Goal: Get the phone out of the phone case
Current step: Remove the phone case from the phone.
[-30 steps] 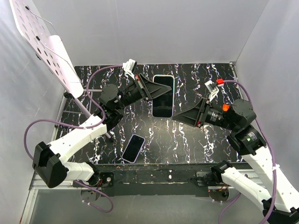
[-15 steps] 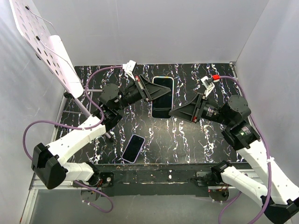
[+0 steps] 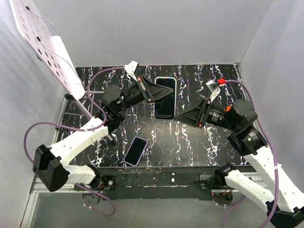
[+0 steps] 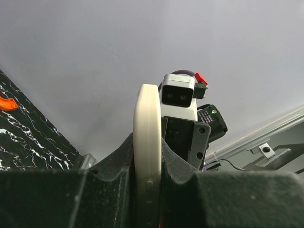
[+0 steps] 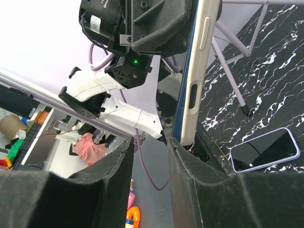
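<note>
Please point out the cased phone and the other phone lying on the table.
cased phone (image 3: 166,99), top external view, middle of its dark screen.
other phone (image 3: 135,151), top external view, middle of its screen.

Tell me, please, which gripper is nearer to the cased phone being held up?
Left. The left gripper is clamped on the cased phone at its left edge; the right gripper sits open at its near right corner.

No readable word, brand or number in any view. White label (image 5: 93,22) on black motor housing (image 5: 108,18), far left in right wrist view: print tilted, too small, illegible.
</note>
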Controlling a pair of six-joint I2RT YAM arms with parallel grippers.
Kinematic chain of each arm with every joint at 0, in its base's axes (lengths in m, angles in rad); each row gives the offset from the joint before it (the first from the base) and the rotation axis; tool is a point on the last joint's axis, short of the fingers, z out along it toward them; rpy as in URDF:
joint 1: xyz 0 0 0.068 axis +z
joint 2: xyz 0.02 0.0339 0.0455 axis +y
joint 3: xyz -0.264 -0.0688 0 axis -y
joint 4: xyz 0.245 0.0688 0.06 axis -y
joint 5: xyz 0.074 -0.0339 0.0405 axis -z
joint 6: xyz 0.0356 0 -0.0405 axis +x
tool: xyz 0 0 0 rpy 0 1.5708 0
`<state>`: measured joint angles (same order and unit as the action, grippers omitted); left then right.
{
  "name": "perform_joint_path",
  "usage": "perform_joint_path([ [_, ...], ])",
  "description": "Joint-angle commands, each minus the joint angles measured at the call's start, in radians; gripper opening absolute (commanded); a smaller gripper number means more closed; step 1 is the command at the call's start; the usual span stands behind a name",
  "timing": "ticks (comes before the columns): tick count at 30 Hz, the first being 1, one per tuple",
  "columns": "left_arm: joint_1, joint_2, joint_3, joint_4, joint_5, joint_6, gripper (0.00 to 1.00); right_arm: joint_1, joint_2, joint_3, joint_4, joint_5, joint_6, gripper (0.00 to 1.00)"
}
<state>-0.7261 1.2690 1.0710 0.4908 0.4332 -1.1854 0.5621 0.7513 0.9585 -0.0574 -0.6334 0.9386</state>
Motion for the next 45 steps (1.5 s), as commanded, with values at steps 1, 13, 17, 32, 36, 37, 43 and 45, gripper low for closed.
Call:
perform_joint_path([
  [1, 0.008, -0.042, 0.003, 0.077, -0.004, -0.032, 0.00, -0.004, 0.002, 0.008, 0.016, 0.000, -0.015, 0.42],
  [13, 0.010, -0.022, 0.009, 0.126, 0.025, -0.078, 0.00, -0.004, 0.049, -0.015, 0.088, -0.008, 0.016, 0.42],
  [17, 0.008, 0.018, 0.001, 0.247, 0.067, -0.178, 0.00, -0.004, 0.069, -0.010, -0.004, 0.056, -0.033, 0.42],
  [32, -0.030, 0.032, -0.006, 0.183, 0.118, -0.131, 0.15, -0.005, 0.054, -0.079, 0.206, 0.080, 0.066, 0.01],
  [36, -0.001, -0.014, -0.023, 0.056, 0.122, -0.043, 0.65, -0.007, -0.010, -0.090, 0.196, 0.100, 0.088, 0.01],
  [37, 0.010, -0.034, -0.035, 0.031, 0.125, -0.019, 0.71, -0.010, -0.021, -0.083, 0.174, 0.103, 0.094, 0.01],
  [43, 0.030, -0.169, -0.083, -0.158, 0.087, 0.206, 0.80, -0.024, -0.082, -0.053, 0.119, 0.141, 0.138, 0.01],
  [45, 0.030, -0.190, -0.088, -0.196, 0.091, 0.237, 0.76, -0.028, -0.096, -0.056, 0.128, 0.158, 0.163, 0.01],
])
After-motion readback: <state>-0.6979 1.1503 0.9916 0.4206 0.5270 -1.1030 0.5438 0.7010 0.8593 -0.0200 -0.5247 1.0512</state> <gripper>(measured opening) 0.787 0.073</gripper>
